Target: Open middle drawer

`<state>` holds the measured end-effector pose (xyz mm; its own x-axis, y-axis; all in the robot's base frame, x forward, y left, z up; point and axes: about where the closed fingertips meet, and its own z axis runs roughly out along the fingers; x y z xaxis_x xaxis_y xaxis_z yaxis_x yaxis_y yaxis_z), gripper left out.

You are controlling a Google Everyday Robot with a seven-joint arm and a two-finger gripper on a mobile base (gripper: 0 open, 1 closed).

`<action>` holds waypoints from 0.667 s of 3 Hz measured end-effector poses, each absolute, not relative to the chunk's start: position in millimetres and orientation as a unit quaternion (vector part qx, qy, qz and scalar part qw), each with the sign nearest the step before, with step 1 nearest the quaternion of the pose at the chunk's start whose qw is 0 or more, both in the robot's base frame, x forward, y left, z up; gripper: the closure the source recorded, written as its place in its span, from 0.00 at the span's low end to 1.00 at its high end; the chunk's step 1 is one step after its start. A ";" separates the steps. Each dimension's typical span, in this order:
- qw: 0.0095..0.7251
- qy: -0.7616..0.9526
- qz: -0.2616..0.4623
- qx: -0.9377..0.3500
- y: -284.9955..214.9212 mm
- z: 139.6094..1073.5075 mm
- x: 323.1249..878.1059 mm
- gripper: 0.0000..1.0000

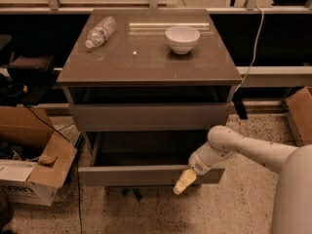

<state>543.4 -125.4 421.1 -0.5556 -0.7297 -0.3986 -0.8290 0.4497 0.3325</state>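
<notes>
The middle drawer (131, 175) is a grey-brown flat-fronted drawer, pulled well out of the cabinet, with a dark inside showing behind its front panel. My gripper (184, 183), with a cream-coloured tip, is at the right part of that front panel, against its front face and lower edge. My white arm (243, 147) reaches in from the lower right. The drawer above (146, 117) stands slightly out, with a dark gap under the cabinet top. Any drawer below is hidden.
A white bowl (182, 38) and a plastic bottle lying on its side (100, 31) rest on the cabinet top (146, 62). An open cardboard box (34, 174) stands on the floor at left, another box (300, 111) at right. A cable (251, 48) hangs at the right.
</notes>
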 end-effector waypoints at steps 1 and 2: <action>0.099 0.846 0.251 -0.461 -125.4 421.1 543.3 0.00; 0.086 0.843 0.256 -0.466 -124.5 419.4 536.0 0.00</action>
